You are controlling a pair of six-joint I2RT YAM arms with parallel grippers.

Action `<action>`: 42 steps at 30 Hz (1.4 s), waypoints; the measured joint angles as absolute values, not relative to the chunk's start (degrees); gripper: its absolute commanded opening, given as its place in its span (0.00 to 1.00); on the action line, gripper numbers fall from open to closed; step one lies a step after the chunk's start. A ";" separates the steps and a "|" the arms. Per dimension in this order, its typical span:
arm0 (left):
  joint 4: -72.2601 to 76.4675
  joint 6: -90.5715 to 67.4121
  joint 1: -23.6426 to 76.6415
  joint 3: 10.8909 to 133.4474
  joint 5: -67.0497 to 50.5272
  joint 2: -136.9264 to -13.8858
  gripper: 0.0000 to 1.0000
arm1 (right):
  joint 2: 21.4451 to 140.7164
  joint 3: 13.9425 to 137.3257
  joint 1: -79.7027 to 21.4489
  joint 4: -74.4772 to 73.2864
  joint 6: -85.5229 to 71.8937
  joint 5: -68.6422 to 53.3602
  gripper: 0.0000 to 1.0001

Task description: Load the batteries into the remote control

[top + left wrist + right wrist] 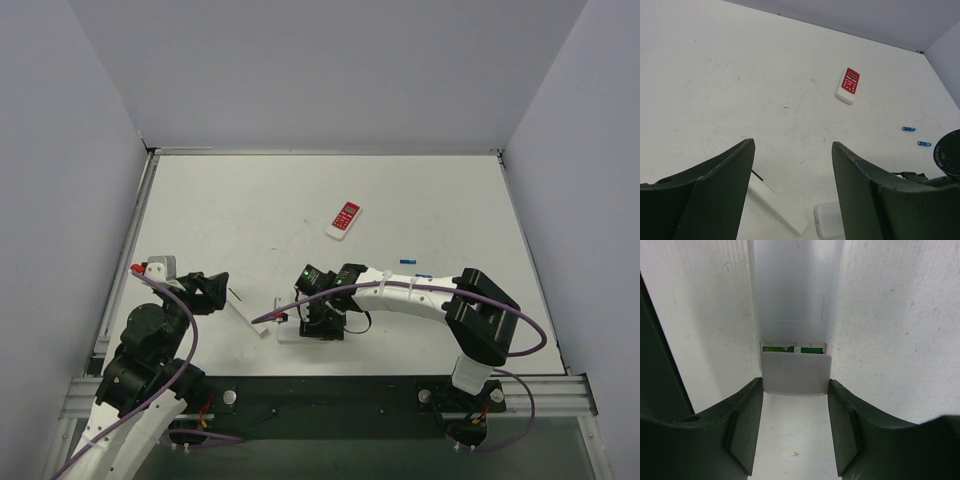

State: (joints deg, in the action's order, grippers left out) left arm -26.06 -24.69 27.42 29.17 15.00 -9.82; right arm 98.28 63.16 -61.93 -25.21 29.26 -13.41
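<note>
A white remote control (794, 295) lies back-up on the table, under my right gripper (795, 382) in the wrist view and in the top view (318, 325). Its battery cover (796, 372) is slid partly off, and green batteries (776, 349) show in the gap. My right fingertips press against both sides of the cover. Two blue batteries (407, 261) (908, 128) lie loose to the right. My left gripper (792, 142) (222, 285) hangs open and empty over the table, left of the white remote's end (829, 220).
A red-faced remote (343, 220) (849, 85) lies farther back at mid-table. A slim white bar (245, 315) (777, 205) lies between the two grippers. Grey walls enclose the table on three sides.
</note>
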 measured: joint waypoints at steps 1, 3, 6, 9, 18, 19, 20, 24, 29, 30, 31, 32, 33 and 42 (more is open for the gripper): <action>-26.06 -24.69 27.31 29.15 15.00 -9.82 0.73 | 98.35 63.26 -61.93 -25.28 29.43 -13.41 0.30; -26.04 -24.69 27.14 29.15 15.00 -9.82 0.73 | 98.37 63.51 -61.95 -25.54 29.76 -13.43 0.30; -26.04 -24.67 26.81 29.08 14.98 -9.82 0.73 | 98.41 63.79 -61.98 -25.63 30.09 -13.43 0.30; -26.02 -24.67 26.52 28.99 14.94 -9.85 0.73 | 98.96 64.14 -61.98 -25.69 30.11 -13.56 0.31; -26.02 -24.58 26.39 28.95 14.72 -9.87 0.73 | 100.92 64.29 -61.98 -25.89 30.13 -13.58 0.31; -26.02 -24.58 26.37 28.95 14.72 -9.87 0.73 | 100.92 64.31 -61.98 -25.87 30.13 -13.58 0.31; -26.02 -24.58 26.33 28.95 14.70 -9.87 0.73 | 100.92 64.31 -61.98 -25.87 30.11 -13.58 0.31; -26.04 -24.58 26.15 28.95 14.66 -9.87 0.73 | 100.92 64.31 -61.98 -25.87 30.13 -13.61 0.33; -26.04 -24.58 26.15 28.95 14.57 -9.87 0.73 | 100.95 64.55 -62.00 -25.96 30.11 -13.87 0.36; -26.02 -24.58 26.15 28.95 14.57 -9.87 0.73 | 100.95 64.62 -62.00 -26.02 30.11 -13.98 0.36; -26.02 -24.58 26.15 28.95 14.57 -9.87 0.73 | 100.95 64.64 -62.00 -26.04 30.11 -14.04 0.36; -26.02 -24.58 26.15 28.95 14.57 -9.87 0.73 | 100.95 64.64 -62.00 -26.09 30.11 -14.06 0.36; -26.02 -24.58 26.15 28.95 14.57 -9.87 0.73 | 100.95 64.64 -62.00 -26.11 30.11 -14.13 0.36; -26.02 -24.58 26.15 28.95 14.52 -9.87 0.73 | 100.95 64.93 -62.54 -26.63 30.09 -14.44 0.37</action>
State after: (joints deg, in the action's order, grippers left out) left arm -26.02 -24.58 26.15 28.95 14.52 -9.87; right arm 100.95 64.93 -62.54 -26.63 30.09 -14.44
